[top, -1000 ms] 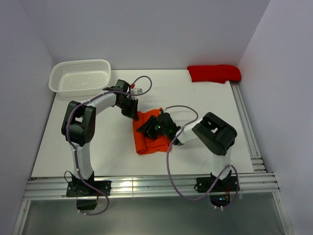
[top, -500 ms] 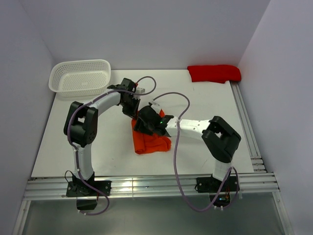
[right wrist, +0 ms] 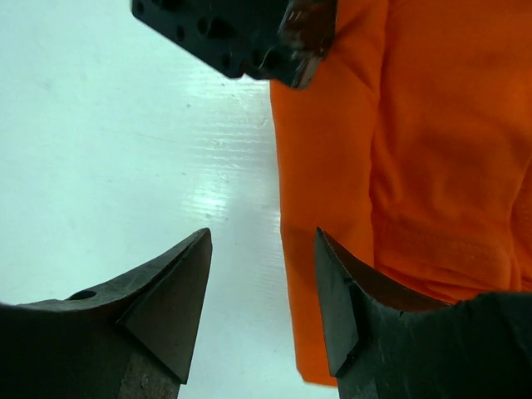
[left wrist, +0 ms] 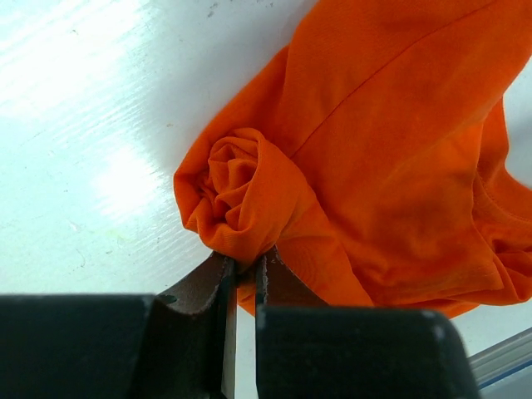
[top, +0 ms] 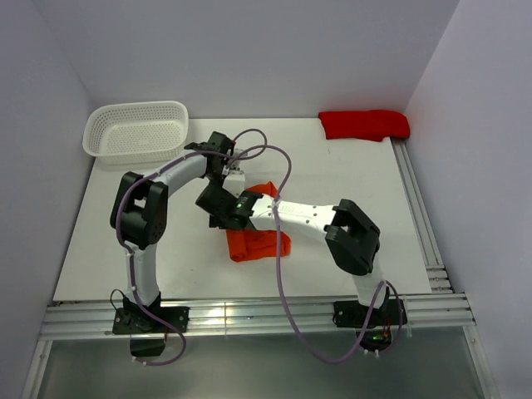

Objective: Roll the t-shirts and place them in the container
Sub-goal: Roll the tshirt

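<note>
You are looking down on a white table boxed in by pale lilac walls. At its far left corner stands a white mesh basket.

Toward the middle, your left gripper is pinched nearly closed on the orange t-shirt. Its tips bite the lower edge of a tight spiral roll at the shirt's end, and the rest of the cloth spreads loose and rumpled to the right in that wrist view.

Seen from above, the right arm reaches across to the left, so your right gripper sits just beside the left gripper, at the left edge of the orange t-shirt in mid-table. From its own wrist, the right gripper stands wide apart and holds nothing. One finger is over bare table, the other over the shirt's folded edge.

At the far right corner the red t-shirt lies bunched against the wall, well apart from both arms.
</note>
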Motion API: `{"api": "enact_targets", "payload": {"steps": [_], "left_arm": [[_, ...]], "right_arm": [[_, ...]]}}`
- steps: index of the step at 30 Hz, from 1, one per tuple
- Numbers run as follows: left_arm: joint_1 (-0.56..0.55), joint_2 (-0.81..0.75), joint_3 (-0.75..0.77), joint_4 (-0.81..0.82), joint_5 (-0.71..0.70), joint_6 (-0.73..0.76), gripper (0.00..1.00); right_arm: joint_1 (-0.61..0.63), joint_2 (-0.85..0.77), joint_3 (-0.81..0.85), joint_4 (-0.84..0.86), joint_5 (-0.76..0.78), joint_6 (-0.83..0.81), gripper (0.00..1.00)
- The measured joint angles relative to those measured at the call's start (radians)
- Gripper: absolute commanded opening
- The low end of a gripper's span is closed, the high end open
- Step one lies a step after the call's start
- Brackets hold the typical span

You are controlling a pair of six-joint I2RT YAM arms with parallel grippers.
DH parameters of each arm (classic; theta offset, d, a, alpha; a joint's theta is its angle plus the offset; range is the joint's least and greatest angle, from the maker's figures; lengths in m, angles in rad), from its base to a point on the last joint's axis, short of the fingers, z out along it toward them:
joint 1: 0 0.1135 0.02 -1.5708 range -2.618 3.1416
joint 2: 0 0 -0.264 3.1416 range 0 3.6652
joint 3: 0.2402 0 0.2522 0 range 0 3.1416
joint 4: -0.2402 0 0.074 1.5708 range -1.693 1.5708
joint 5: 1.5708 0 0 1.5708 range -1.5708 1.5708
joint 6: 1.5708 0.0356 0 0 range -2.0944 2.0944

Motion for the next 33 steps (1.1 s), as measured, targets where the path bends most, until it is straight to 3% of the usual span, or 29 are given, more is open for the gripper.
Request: {"api": "enact_targets", "payload": {"steps": [10,16,18,19,22,26,33], "left_arm": [[-0.002,0.016,0.025,-0.023,-0.003,-0.008,0.08],[-0.005,0.025,0.043,-0.040,-0.008,-0.012,0.18],[-0.007,0.030,0.053,-0.048,-0.008,-0.014,0.23],[-0.007,0.034,0.057,-0.051,-0.007,-0.015,0.24],[-0.009,0.047,0.072,-0.064,-0.005,-0.016,0.34],[-0.009,0.057,0.097,-0.074,-0.001,-0.015,0.56],[0.012,0.058,0.164,-0.083,0.104,-0.006,0.72]], "right_arm": [[0.019,0.113,0.026,-0.083,0.043,0.001,0.59],[0.043,0.135,0.026,-0.122,0.064,0.029,0.57],[0.053,0.143,0.025,-0.126,0.068,0.034,0.49],[0.056,0.147,0.024,-0.127,0.071,0.036,0.39],[0.060,0.153,0.014,-0.122,0.080,0.050,0.29],[0.059,0.119,-0.050,-0.055,0.078,0.059,0.24],[0.013,-0.071,-0.372,0.272,-0.032,0.105,0.21]]}}
